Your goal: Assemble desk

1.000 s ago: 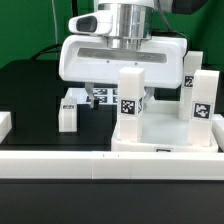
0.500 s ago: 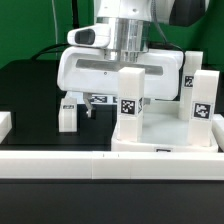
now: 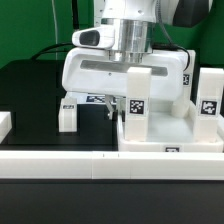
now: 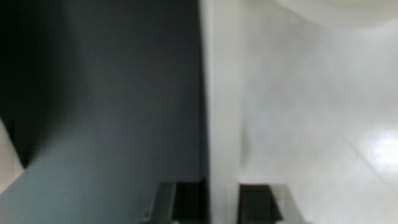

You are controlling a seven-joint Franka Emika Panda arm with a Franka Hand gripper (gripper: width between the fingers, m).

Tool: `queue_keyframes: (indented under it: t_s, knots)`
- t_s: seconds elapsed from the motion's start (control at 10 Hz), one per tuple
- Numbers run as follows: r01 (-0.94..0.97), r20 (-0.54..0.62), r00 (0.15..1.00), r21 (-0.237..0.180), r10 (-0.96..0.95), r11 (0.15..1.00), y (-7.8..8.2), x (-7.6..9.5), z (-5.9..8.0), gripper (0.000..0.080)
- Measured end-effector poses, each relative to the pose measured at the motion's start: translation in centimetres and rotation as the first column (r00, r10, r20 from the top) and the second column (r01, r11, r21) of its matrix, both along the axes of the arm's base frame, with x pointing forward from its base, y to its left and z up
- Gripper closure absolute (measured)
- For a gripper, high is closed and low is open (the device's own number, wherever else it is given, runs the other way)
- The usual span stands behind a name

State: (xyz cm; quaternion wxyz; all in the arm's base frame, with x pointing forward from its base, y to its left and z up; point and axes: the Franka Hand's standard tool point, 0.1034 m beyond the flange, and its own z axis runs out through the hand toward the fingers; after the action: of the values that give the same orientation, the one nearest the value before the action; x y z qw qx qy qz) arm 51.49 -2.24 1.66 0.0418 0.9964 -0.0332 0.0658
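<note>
The white desk top [image 3: 170,130] lies upside down at the exterior view's right. Three tagged square legs stand in its sockets, one at the front [image 3: 135,92], one at the right and one at the back right. My gripper [image 3: 116,108] reaches down behind the front leg at the top's left rim. In the wrist view the desk top's thin white wall [image 4: 205,120] runs between my two dark fingertips [image 4: 182,202], with the gripper [image 4: 221,202] shut on it. A loose leg [image 3: 68,115] lies on the black table to the left.
A long low white rail [image 3: 110,165] runs across the front. A small white block [image 3: 4,124] sits at the far left edge. A printed tag sheet [image 3: 93,98] lies on the table behind the gripper.
The gripper and the desk top with its legs have shifted toward the exterior view's right. The loose leg on the left has stayed in place.
</note>
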Motion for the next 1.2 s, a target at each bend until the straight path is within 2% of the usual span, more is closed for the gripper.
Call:
queue_keyframes:
  t_s: [0.7, 0.9, 1.1, 1.2]
  knots:
    - [-0.058, -0.004, 0.998, -0.012, 0.058, 0.998, -0.3, -0.1, 0.0, 0.0734]
    - [-0.165, -0.015, 0.986, -0.03, 0.165, 0.986, -0.5, 0.0, 0.1, 0.0734]
    - [-0.369, -0.011, 0.929, -0.095, 0.37, 0.925, -1.5, 1.0, 0.4, 0.0732]
    - [-0.413, -0.02, 0.91, -0.104, 0.414, 0.905, -1.7, 1.2, 0.3, 0.0732]
